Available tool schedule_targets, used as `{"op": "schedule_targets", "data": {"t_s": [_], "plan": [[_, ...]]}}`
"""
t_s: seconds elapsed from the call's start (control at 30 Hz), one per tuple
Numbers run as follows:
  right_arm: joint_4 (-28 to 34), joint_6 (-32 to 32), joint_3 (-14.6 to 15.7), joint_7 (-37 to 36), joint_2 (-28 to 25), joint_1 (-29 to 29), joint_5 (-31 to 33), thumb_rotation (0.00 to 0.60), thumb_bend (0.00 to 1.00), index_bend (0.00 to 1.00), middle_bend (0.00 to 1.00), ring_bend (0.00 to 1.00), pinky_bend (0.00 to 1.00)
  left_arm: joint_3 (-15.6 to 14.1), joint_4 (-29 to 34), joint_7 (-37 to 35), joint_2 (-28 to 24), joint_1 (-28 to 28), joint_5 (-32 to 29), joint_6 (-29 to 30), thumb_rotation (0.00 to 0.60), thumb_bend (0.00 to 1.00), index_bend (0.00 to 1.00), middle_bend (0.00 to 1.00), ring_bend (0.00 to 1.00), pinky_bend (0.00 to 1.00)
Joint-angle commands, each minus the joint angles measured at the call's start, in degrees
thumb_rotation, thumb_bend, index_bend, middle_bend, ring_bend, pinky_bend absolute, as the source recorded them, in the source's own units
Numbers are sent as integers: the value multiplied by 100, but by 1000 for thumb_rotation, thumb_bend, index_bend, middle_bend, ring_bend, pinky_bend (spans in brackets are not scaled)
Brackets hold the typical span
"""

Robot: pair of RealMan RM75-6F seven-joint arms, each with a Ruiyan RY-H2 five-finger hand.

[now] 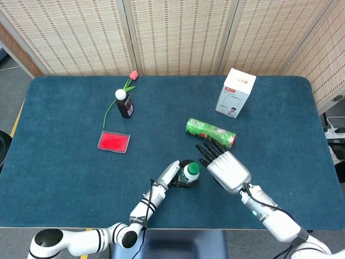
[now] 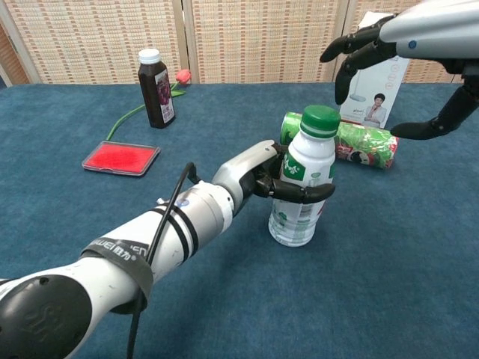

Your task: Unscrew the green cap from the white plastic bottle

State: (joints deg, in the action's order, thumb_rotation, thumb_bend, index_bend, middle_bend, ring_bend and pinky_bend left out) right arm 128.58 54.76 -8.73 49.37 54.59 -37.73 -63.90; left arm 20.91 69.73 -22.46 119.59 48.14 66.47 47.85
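Observation:
The white plastic bottle (image 2: 302,189) stands upright near the table's front edge, its green cap (image 2: 320,120) on top, also seen as the green cap (image 1: 193,169) from above. My left hand (image 2: 271,179) grips the bottle around its middle, fingers wrapped over the label. My right hand (image 2: 397,52) hovers open above and to the right of the cap, fingers spread and apart from it. In the head view the right hand (image 1: 226,168) lies just right of the bottle.
A green cylindrical can (image 1: 211,132) lies on its side behind the bottle. A white box (image 1: 235,93) stands at the back right. A dark bottle (image 1: 124,103), a flower (image 1: 128,82) and a red pad (image 1: 114,142) sit to the left.

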Motion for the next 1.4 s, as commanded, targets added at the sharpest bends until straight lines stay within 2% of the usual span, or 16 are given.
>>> {"op": "schedule_targets", "data": {"t_s": [0.03, 0.5, 0.77, 1.4], "plan": [[86, 45, 107, 227, 51, -170, 293, 600, 266, 300, 0, 0, 0, 10, -40, 29, 21, 11, -15, 0, 600, 661, 731, 732, 439, 385], [155, 313, 294, 318, 128, -496, 746, 600, 266, 305, 0, 0, 0, -45, -90, 155, 80, 71, 86, 13, 600, 677, 738, 747, 447, 383], [186, 461, 374, 375, 212, -648, 829, 600, 267, 298, 0, 0, 0, 43, -237, 213, 157, 137, 39, 1, 600, 686, 739, 758, 447, 381], [323, 312, 486, 164, 252, -1132, 1339, 600, 267, 284, 0, 0, 0, 131, -496, 263, 252, 282, -5, -132, 600, 737, 743, 792, 464, 390]]}}
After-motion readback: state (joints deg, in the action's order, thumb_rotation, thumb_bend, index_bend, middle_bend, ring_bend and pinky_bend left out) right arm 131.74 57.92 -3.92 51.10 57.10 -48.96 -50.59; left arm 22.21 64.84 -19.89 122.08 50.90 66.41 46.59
